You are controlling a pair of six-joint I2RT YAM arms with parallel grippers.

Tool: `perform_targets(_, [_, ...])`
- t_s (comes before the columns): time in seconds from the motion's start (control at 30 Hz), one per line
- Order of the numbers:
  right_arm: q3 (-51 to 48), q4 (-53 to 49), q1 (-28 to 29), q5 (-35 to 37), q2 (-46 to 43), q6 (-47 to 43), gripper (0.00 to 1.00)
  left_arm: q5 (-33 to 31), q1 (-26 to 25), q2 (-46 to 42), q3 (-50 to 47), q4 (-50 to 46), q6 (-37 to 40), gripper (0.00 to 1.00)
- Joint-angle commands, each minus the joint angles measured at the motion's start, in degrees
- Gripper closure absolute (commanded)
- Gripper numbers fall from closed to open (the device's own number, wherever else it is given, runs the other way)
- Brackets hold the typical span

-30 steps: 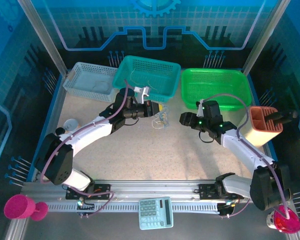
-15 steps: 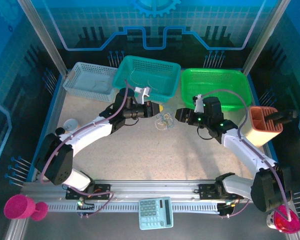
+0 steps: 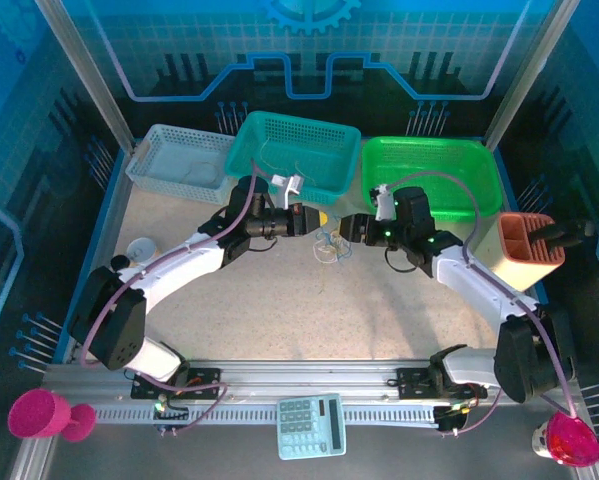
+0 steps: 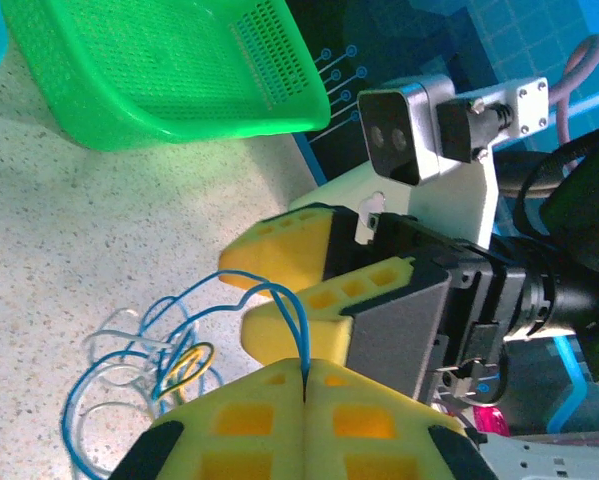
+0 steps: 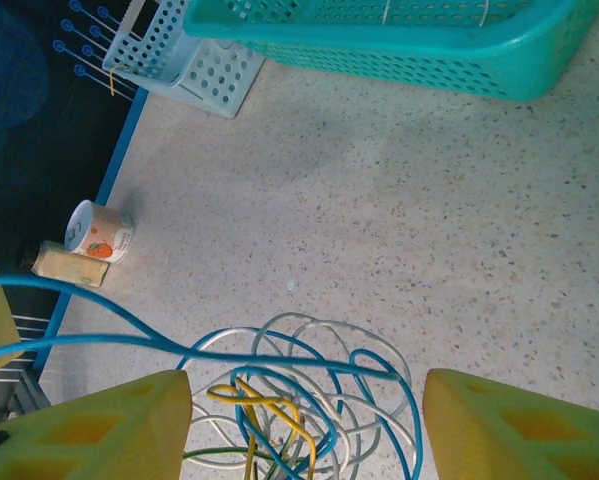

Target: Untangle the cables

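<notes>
Pinches one blue cable [image 4: 279, 292] tight in the left gripper [image 4: 306, 375]. Holds the right gripper [image 5: 304, 400] open and empty, with the cables [image 3: 329, 243] just ahead, between its fingers [image 5: 109, 420].

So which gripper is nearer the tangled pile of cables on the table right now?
Right. The right gripper is open, fingers either side of the cables; the left gripper sits beside them, shut on a blue strand leading from the pile.
</notes>
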Motion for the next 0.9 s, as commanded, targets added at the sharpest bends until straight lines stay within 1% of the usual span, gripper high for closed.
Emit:
perform_targets(0.0, [1.63, 1.58, 0.66, -1.55, 1.23, -1.59, 0.39, 2.69, -0.02, -1.26, 0.16, 2.39, -0.92, 1.00])
perform_targets(0.1, [1.66, 2.17, 0.79, -2.16, 2.11, -1.55, 0.45, 3.17, 0.00, -1.38, 0.25, 2.59, -1.09, 1.00])
perform_targets(0.13, [3.35, 2.27, 0.88, -2.33, 2.43, -1.55, 0.46, 3.19, 0.07, -1.36, 0.24, 2.57, -1.13, 1.00])
perform_targets(0.23, [4.19, 2.18, 1.14, -2.58, 3.38, -1.71, 0.48, 3.28, 0.07, -1.57, 0.20, 2.51, -1.19, 1.00])
perform_targets(0.37, [4.51, 2.43, 1.37, -3.02, 4.06, -1.69, 0.52, 3.59, 0.04, -1.89, 0.23, 2.69, -1.34, 1.00])
perform_targets(0.43, [4.53, 2.84, 1.44, -3.62, 4.36, -1.82, 0.56, 3.74, 0.02, -1.73, 0.25, 2.72, -1.42, 1.00])
perform_targets(0.57, [4.51, 3.59, 1.46, -5.11, 4.66, -1.59, 0.71, 3.74, 0.03, -1.50, 0.25, 2.31, -1.28, 1.00])
perform_targets(0.67, [3.88, 3.21, 1.78, -5.09, 3.28, -1.23, 0.70, 2.92, 0.06, -1.52, -0.10, 2.17, -1.36, 1.00])
perform_targets(0.83, [2.31, 0.81, 3.31, -1.87, -1.99, -1.03, 0.64, 1.34, 0.02, -1.35, -0.60, 1.42, -1.65, 1.00])
perform_targets(0.87, [0.51, 0.33, 3.76, -0.98, -3.39, -1.10, 0.62, 1.11, 0.07, -1.18, -0.63, 1.44, -1.91, 1.00])
